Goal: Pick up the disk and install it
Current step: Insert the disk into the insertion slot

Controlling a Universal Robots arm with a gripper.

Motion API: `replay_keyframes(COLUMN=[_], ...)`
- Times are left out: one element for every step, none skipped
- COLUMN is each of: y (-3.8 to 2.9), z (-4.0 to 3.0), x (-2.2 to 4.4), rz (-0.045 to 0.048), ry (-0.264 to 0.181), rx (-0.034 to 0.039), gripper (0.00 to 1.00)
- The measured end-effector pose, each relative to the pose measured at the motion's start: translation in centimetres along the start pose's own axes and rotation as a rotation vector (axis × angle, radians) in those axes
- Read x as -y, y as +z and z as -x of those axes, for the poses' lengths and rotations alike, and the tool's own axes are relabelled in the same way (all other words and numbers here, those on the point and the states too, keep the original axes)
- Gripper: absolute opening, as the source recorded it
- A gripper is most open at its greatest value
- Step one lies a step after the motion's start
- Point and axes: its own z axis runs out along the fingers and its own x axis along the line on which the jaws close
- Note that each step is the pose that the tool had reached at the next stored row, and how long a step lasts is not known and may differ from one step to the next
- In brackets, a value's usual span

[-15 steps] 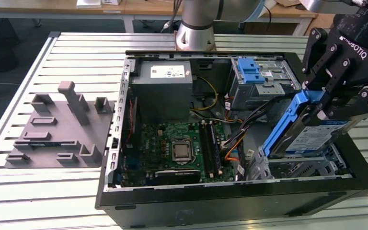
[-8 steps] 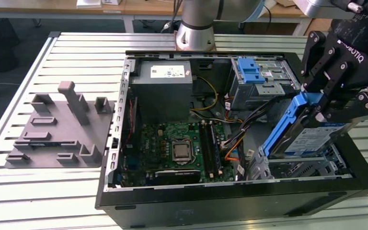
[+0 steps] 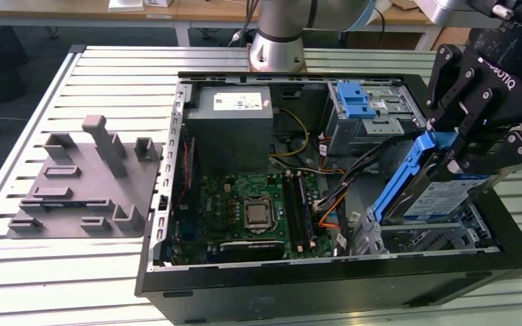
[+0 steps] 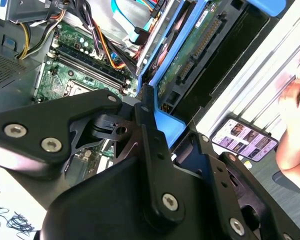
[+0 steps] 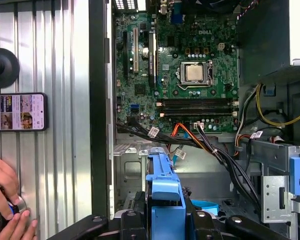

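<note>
While the claw (image 3: 462,153) pinches the disk (image 3: 435,195) by the upper end of its blue carrier frame, the exterior view shows the drive tilted. Its lower end sits in the metal drive cage (image 3: 429,236), at the corner of the open computer case (image 3: 334,285) on the exterior view's right. The case lies on a slatted metal surface (image 3: 62,272) with a grey moulded fixture (image 3: 79,183) beside it, and desks stand behind.

In the second wrist view the drive's green circuit side and connector are exposed. A phone (image 4: 245,140) lies on the slats near a person's hand (image 4: 295,115).

In the first wrist view the blue frame sits squeezed between the fingers, above the motherboard (image 5: 185,75) and loose cables (image 5: 200,135).

The drive looks stiff, dense and sensitive to shock. The smooth plastic rails seem the right place to hold it, not the circuit board.
</note>
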Motion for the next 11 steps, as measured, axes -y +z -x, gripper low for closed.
replay_keyframes(y=[0.01, 0.02, 0.06, 0.16, 0.35, 0.51, 0.70, 0.87, 1.06, 1.24, 1.41], z=[0.00, 0.00, 0.00, 0.00, 0.00, 0.00, 0.01, 0.01, 0.00, 0.00, 0.01], x=[0.00, 0.00, 0.00, 0.00, 0.00, 0.01, 0.01, 0.01, 0.01, 0.02, 0.02], rz=[0.0000, 0.0001, 0.0000, 0.0000, 0.0000, 0.0000, 0.0000, 0.0000, 0.0000, 0.0000, 0.0000], ry=[0.000, 0.000, 0.000, 0.000, 0.000, 0.000, 0.000, 0.000, 0.000, 0.000, 0.000], rx=[0.0000, -0.0002, 0.0001, 0.0001, 0.0007, 0.0002, 0.0002, 0.0000, 0.0001, 0.0000, 0.0000], gripper=[0.36, 0.38, 0.38, 0.44, 0.44, 0.44, 0.44, 0.44, 0.44, 0.42, 0.42])
